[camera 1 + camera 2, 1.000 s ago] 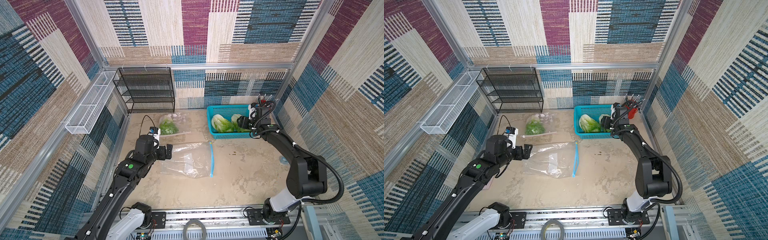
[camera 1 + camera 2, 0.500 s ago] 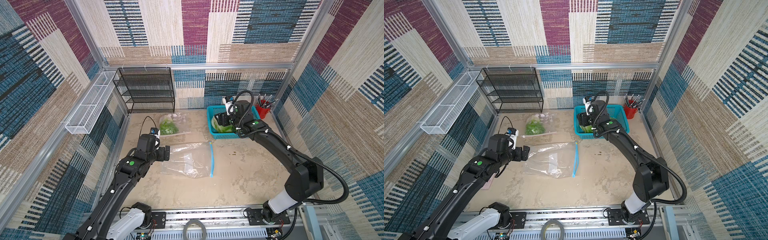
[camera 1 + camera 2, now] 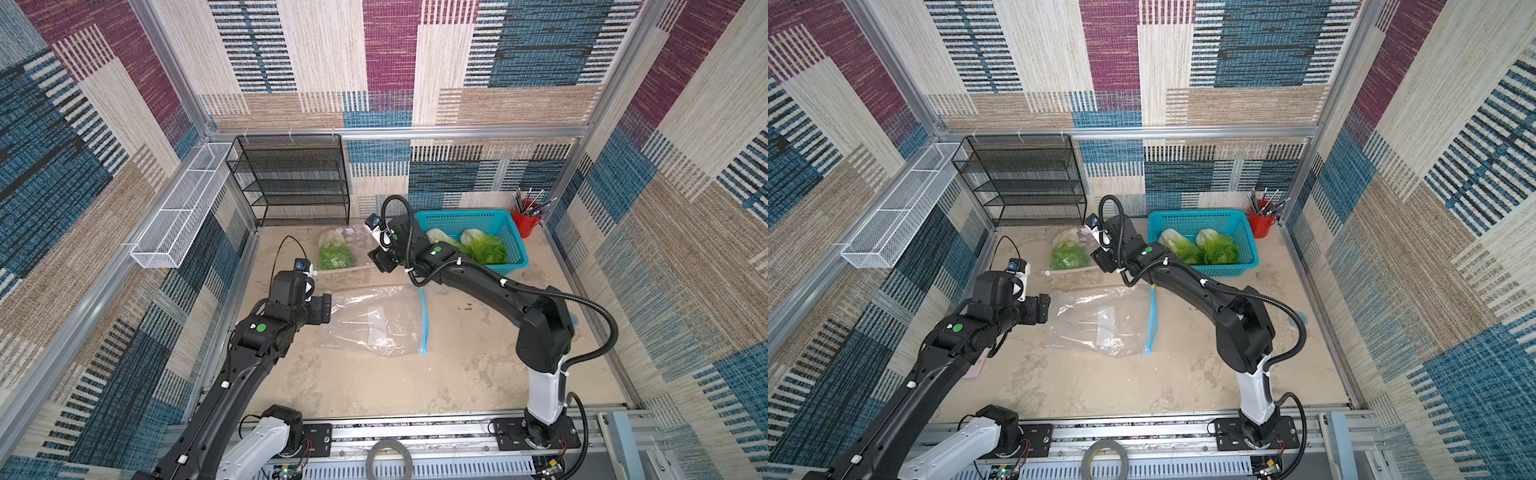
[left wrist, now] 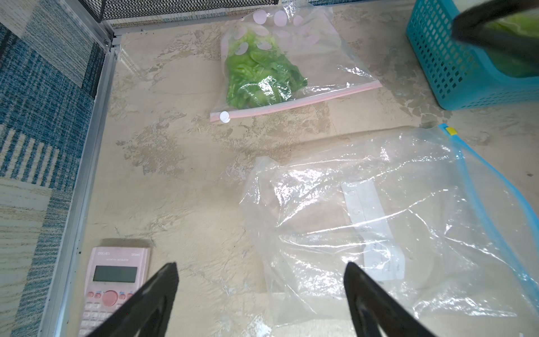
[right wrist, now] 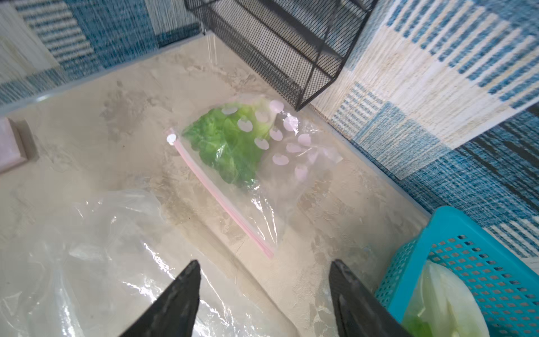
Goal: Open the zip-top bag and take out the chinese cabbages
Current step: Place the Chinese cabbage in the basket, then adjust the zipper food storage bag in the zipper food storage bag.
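Count on inspection: two leafy green chinese cabbages (image 3: 482, 247) lie in one teal perforated plastic basket (image 3: 461, 214). A third cabbage (image 4: 259, 78) sits inside one clear pink-zipped dotted bag (image 4: 335, 73). One clear blue-zipped bag (image 3: 378, 320) lies flat, close to the basket. Left gripper (image 4: 259, 265) and right gripper (image 5: 264, 262) are both released, holding nothing

green-and-white chinese cabbages (image 3: 484, 249) sit in a teal basket (image 3: 513, 266) right of centre; the clear zip-top bag (image 3: 338, 253) bears pink dots and a pink strip; the second bag (image 3: 374, 320) is clear with a blue strip.
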